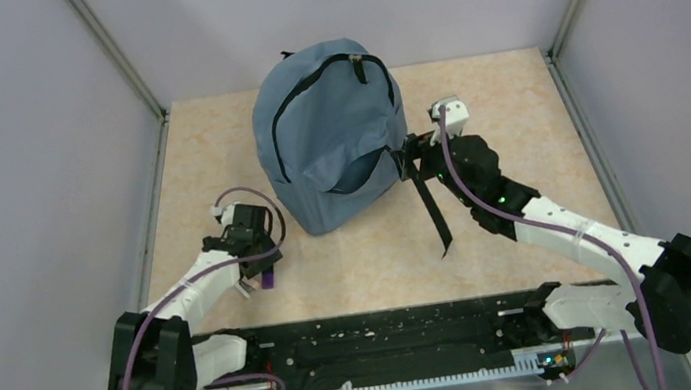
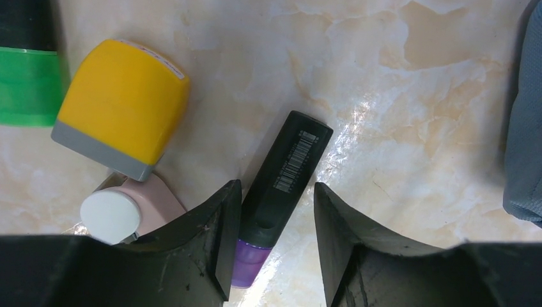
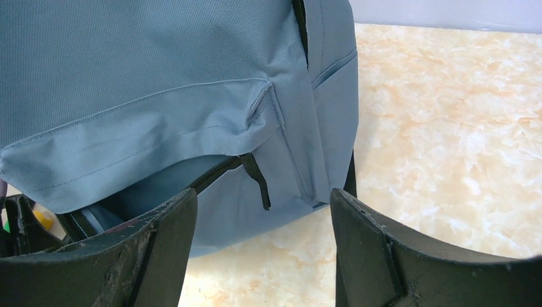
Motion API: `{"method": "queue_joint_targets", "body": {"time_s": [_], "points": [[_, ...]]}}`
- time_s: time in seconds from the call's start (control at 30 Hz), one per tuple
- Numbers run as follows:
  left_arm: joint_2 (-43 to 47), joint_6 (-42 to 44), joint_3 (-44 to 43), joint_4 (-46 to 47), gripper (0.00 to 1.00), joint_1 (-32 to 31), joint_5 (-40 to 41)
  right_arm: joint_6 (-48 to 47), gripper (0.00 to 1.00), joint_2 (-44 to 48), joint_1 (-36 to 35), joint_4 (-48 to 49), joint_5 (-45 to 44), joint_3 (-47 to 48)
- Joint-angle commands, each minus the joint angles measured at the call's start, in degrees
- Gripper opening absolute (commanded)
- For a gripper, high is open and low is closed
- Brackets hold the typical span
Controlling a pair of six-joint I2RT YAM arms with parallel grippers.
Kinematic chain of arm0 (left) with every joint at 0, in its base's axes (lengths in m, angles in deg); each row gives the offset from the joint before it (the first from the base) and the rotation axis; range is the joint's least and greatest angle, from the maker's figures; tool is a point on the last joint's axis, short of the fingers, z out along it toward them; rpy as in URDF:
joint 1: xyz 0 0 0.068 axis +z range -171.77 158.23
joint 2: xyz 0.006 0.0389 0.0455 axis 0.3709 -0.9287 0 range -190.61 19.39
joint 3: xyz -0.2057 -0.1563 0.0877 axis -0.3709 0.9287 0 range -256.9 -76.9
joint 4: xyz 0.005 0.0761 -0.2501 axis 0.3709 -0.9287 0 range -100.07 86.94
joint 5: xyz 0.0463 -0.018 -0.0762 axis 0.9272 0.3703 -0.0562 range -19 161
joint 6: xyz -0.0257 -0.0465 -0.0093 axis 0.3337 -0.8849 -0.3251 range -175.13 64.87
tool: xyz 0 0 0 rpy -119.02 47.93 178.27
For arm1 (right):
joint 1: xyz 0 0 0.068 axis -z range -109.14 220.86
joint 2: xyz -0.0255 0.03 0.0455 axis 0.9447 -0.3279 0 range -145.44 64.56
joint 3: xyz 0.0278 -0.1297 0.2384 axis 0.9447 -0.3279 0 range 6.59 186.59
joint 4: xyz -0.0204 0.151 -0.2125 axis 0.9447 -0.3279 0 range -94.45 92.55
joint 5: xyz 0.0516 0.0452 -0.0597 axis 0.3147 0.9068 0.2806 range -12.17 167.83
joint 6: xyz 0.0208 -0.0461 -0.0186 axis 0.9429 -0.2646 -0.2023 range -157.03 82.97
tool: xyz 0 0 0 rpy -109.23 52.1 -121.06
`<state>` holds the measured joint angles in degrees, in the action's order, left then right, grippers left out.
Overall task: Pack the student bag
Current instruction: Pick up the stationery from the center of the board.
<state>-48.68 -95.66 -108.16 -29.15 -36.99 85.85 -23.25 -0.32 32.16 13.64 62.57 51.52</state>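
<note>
The student bag (image 1: 328, 132), a grey-blue backpack with a black zipper, stands at the back middle of the table; its front pocket (image 3: 153, 192) gapes open. A black highlighter with a purple cap (image 2: 284, 173) lies on the table between the fingers of my left gripper (image 2: 276, 188). The left finger touches it and a gap shows at the right finger, so the gripper is open. In the top view this gripper (image 1: 258, 267) is left of the bag. My right gripper (image 3: 262, 195) is open and empty, just right of the pocket's zipper pull (image 3: 257, 180).
Left of the highlighter lie a yellow block with a grey base (image 2: 121, 105), a pink item with a white cap (image 2: 124, 210) and a green object (image 2: 25, 83). A black strap (image 1: 434, 208) trails from the bag. Walls enclose the table on three sides.
</note>
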Motion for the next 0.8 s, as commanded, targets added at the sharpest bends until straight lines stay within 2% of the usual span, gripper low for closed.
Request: {"method": "queue_joint_targets", "body": {"time_s": [0.0, 0.1, 0.2, 0.3, 0.43, 0.6, 0.77], "points": [[-0.6, -0.2, 0.2, 0.7, 0.49, 0.3, -1.0, 0.8, 0.75, 0.7, 0.6, 2.1, 0.7, 0.5], [-1.1, -0.4, 1.0, 2.0, 0.42, 0.3, -2.4, 1.0, 0.75, 0.5, 0.6, 2.2, 0.8, 0.5], [-0.4, -0.4, 1.4, 3.5, 0.30, 0.3, -4.4, 1.1, 0.75, 0.3, 0.6, 2.3, 1.3, 0.5], [3.4, -0.9, 2.2, 4.1, 0.29, 0.3, -3.6, 1.2, 0.75, 0.2, 0.6, 2.1, 1.3, 0.5], [11.6, -0.1, 3.4, 3.1, 0.27, 0.2, -2.1, 1.3, 0.74, 0.4, 0.6, 1.9, 1.6, 0.4], [27.7, 6.5, 4.8, 2.7, 0.20, 0.2, -4.1, 1.0, 0.74, 0.9, 0.6, 2.5, 1.8, -0.2], [39.3, 14.9, 1.0, 2.6, 0.14, 0.0, -11.1, 0.3, 0.74, 1.7, 0.6, 3.3, 1.5, -1.2]]}}
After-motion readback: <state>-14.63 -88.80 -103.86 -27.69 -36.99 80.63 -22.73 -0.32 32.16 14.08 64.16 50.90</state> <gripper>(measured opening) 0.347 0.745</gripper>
